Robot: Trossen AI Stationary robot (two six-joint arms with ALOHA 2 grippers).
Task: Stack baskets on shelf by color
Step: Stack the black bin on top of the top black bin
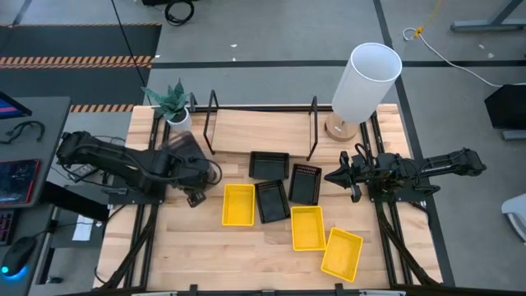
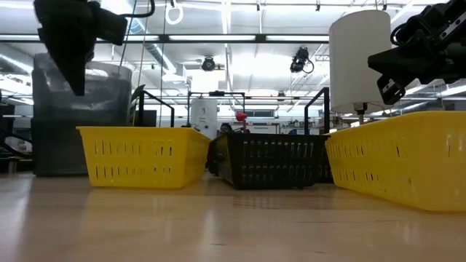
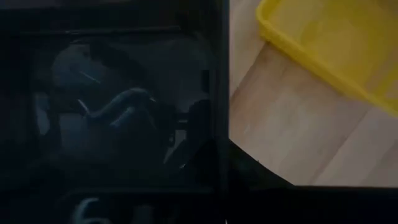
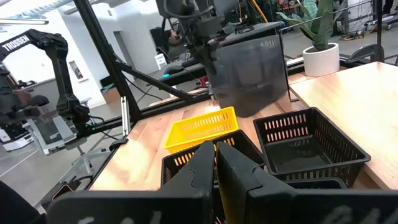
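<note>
Left gripper (image 1: 187, 168) at left of high view, raised over table (image 1: 205, 247), fingers closed on dark grey basket (image 1: 182, 153) — basket is upright, its bottom at table top in low view. Right gripper (image 1: 335, 176) at right, fingers pressed together, nothing held. Shelf (image 1: 259, 131) at top centre, bare board between black end loops. Three black baskets (image 1: 269, 164) clustered centre, just below shelf. Three yellow baskets (image 1: 238, 204) on table — one centre-left, two lower right, touching.
</note>
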